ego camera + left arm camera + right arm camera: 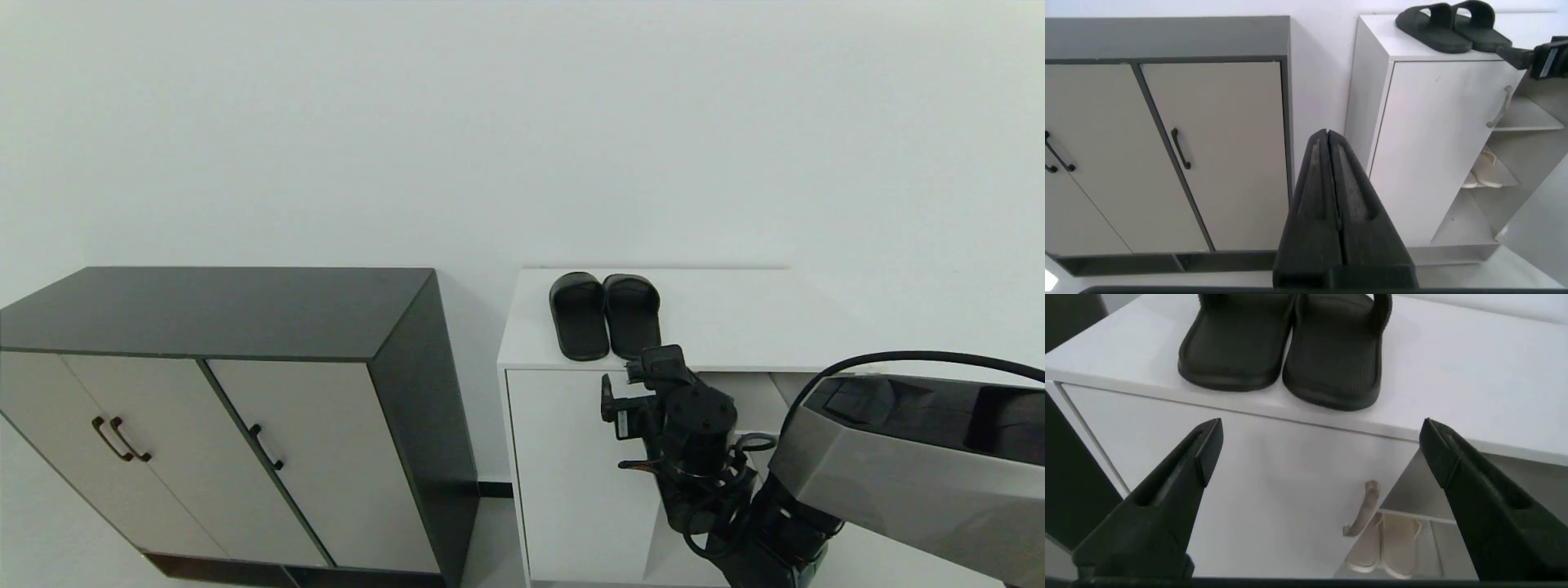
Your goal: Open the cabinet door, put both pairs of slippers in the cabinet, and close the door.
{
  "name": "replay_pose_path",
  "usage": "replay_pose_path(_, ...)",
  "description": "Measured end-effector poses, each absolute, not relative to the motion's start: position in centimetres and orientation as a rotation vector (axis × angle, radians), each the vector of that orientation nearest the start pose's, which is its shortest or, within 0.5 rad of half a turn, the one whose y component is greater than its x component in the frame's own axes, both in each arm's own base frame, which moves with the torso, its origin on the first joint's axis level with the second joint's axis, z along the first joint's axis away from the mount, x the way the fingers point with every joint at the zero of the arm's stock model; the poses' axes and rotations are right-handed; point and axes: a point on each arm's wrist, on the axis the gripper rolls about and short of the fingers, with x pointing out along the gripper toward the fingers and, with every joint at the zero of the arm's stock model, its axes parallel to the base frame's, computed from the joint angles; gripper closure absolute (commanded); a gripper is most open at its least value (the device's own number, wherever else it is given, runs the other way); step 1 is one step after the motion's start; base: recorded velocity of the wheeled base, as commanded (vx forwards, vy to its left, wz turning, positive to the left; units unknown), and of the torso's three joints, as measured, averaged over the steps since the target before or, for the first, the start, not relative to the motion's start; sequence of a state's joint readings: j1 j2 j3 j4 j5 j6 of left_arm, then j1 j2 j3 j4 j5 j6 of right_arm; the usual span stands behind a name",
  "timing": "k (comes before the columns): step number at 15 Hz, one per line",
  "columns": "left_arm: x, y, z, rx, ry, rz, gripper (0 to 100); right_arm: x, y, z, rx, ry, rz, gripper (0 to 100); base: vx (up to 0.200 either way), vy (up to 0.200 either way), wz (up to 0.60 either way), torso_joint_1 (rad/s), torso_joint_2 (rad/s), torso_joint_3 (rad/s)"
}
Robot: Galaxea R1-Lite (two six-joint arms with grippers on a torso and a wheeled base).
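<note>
The right gripper [1320,433] is wide open. It can bump the cabinet [1503,367] and knock the black slippers [1331,359] off.

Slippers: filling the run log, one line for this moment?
black slippers: atop white cabinet | pale slippers: on inside shelf | right gripper: open, near black pair | left gripper: shut

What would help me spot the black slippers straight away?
Against the white wall stand a dark cabinet with grey doors and, to its right, a white cabinet. On the white cabinet's top, toward its left side, lie the black slippers, side by side. They are black and out on top; the other pair is pale and sits inside.
</note>
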State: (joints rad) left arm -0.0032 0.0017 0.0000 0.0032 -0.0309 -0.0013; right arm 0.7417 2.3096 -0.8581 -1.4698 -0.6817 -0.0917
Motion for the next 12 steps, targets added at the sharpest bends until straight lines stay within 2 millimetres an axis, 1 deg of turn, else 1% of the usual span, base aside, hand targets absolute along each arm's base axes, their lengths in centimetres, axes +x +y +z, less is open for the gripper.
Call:
replay_pose_path(2,-2.3,-0.1,7.5,0.000,0.005,-0.034,100,30.1,25.8,6.3,-0.104,-0.013,0.062,0,0.000,0.000,0.00,0.000,0.00,0.000)
replay_pose_path(4,-2.3,-0.1,7.5,0.000,0.005,-0.034,100,29.8,26.1,7.5,-0.130,0.030,0.075,0,0.000,0.000,0.00,0.000,0.00,0.000)
replay_pose_path(7,-2.3,-0.1,7.5,0.002,0.005,-0.034,100,28.9,26.3,10.4,-0.114,0.166,0.090,0,0.000,0.000,0.00,0.000,0.00,0.000)
replay_pose_path(9,-2.3,-0.1,7.5,0.002,0.005,-0.034,100,28.0,26.6,12.7,-0.047,0.261,0.089,0,0.000,0.000,0.00,0.000,0.00,0.000)
replay_pose_path(10,-2.3,-0.1,7.5,0.003,0.005,-0.034,100,27.8,26.8,13.9,0.004,0.288,0.083,0,0.000,0.000,0.00,0.000,0.00,0.000)
replay_pose_path(12,-2.3,-0.1,7.5,0.002,0.004,-0.033,100,27.7,27.2,15.9,0.080,0.278,0.083,0,0.000,0.000,0.00,0.000,0.00,0.000)
